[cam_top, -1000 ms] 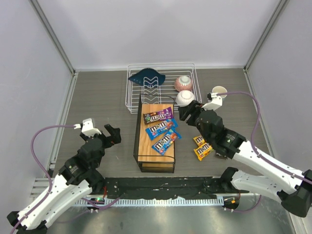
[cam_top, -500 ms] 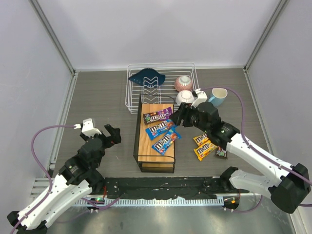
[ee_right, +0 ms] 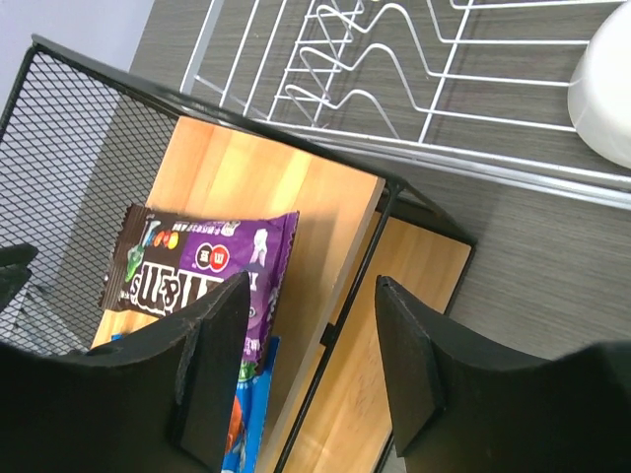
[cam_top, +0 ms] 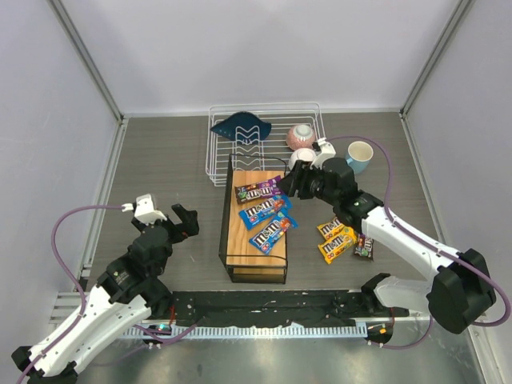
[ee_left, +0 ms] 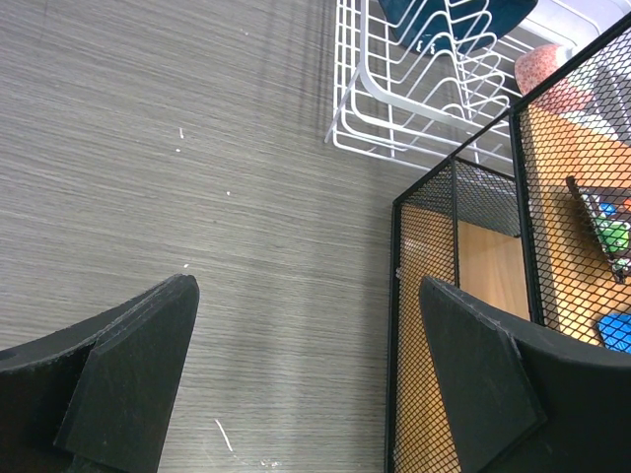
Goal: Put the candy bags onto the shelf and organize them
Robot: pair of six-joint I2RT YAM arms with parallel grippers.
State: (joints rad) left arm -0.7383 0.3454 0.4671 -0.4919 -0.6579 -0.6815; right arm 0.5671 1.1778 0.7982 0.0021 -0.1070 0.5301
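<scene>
Bright even light, soft shadows

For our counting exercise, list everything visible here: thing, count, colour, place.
shelf: 1, black and light wood, table centre.
purple candy bag: 1, purple, shelf top.
blue candy bags: 2, blue, shelf top.
yellow candy bags: 2, yellow, table right of shelf.
dark candy bag: 1, brown, beside yellow ones.
dish rack: 1, white wire, behind shelf.
blue dish: 1, blue, in rack.
pink bowl: 1, pink, in rack.
white bowl: 1, white, in rack.
mug: 1, light blue, right of rack.
left gripper: 1, black, open, left of shelf.
right gripper: 1, black, open, above shelf's far end.
</scene>
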